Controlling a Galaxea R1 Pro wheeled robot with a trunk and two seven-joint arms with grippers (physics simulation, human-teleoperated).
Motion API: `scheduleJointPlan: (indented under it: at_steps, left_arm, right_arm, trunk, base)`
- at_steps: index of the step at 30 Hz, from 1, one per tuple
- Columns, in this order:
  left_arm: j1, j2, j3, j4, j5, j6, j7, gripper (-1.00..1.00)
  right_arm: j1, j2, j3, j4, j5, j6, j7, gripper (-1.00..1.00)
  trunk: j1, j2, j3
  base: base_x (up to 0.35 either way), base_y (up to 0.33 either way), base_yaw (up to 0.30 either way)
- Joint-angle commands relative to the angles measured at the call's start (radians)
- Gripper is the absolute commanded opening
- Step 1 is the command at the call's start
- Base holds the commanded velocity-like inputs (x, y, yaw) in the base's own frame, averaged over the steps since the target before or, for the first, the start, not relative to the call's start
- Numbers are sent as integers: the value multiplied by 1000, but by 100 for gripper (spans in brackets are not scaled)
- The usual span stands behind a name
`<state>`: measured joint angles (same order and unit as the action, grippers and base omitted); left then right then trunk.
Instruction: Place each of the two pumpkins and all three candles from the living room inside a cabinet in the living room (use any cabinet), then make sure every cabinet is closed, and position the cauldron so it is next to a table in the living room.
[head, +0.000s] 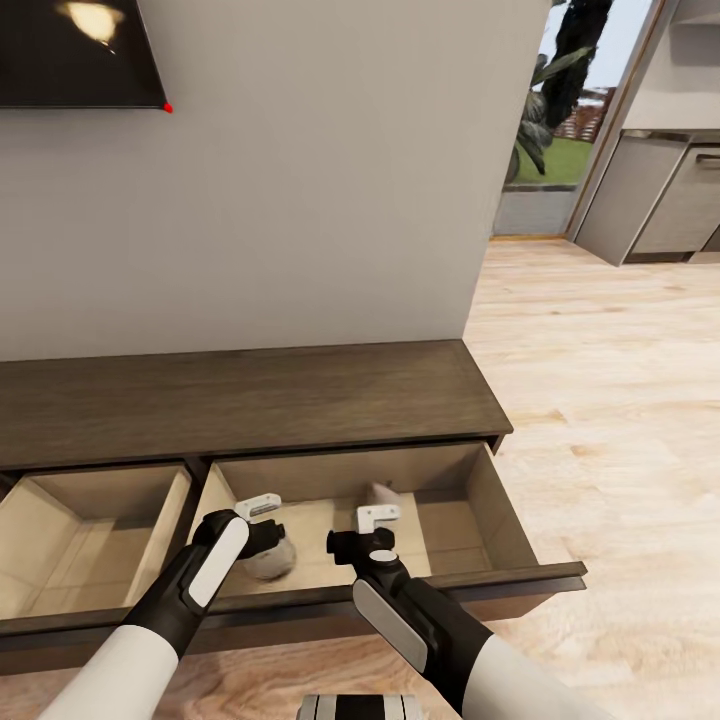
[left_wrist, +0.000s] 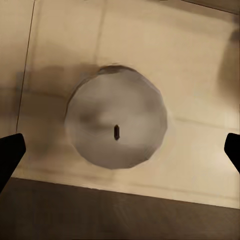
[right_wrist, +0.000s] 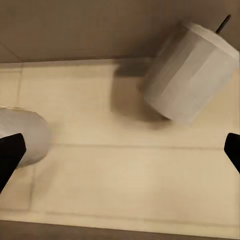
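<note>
The long, low dark-brown wooden cabinet (head: 250, 400) stands against the grey wall with two of its pale-lined drawers pulled out. Both arms reach down into the right-hand drawer (head: 450, 520).

The left claw (head: 262, 512) hangs straight above a short, stubby off-white candle (left_wrist: 116, 124) that stands upright on the drawer floor near the front wall. In the left wrist view its dark wick points up at the camera and the two black fingertips (left_wrist: 10, 152) sit wide apart at either edge, touching nothing, so this claw is spread and empty.

The right claw (head: 378, 522) hovers over the bare middle of the drawer floor, its fingertips likewise far apart and holding nothing. Just beyond it, against the back wall, a second off-white candle (right_wrist: 192, 70) lies tipped at a slant with its wick showing at the top right; the first candle shows at the edge of the same view.

Judging from this, the candle-stowing step is in hand: two candles are inside the cabinet and both claws look released. No pumpkins, third candle or cauldron can be seen here. The next move would call for lifting both arms clear of the drawer rim without brushing the candles, then fetching the remaining items; both drawers must eventually be pushed shut.
</note>
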<state>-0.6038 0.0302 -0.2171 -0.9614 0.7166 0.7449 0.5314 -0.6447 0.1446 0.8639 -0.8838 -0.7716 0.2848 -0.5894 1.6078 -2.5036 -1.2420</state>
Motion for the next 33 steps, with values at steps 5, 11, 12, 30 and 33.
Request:
scheduleJointPlan:
  at_steps: [5, 11, 12, 30, 33]
  left_arm:
    - [-1, 1, -4, -2, 10, 1, 10, 100]
    - [-1, 2, -3, -9, 9, 1, 11, 100]
    - [-1, 2, -3, -14, 11, 1, 11, 100]
    - [-1, 5, 5, -51, 20, 1, 23, 100]
    - [-1, 5, 5, -51, 20, 1, 23, 100]
  right_arm:
    - [-1, 0, 3, -1, -5, 4, -6, 100]
    - [-1, 0, 3, -1, -5, 4, -5, 100]
    - [-1, 0, 3, -1, -5, 4, -5, 100]
    - [-1, -3, 0, -8, -4, 2, -4, 100]
    - [-1, -5, 0, -16, -3, 2, -6, 100]
  trunk:
    - [-2, 0, 11]
    - [-4, 2, 34]
    - [-5, 2, 38]
    - [-50, 81, 99]
    - [-62, 102, 109]
  base:
    - [0, 0, 0]
    - [0, 0, 0]
    - [0, 0, 0]
    - [-19, 0, 0]
    - [-103, 0, 0]
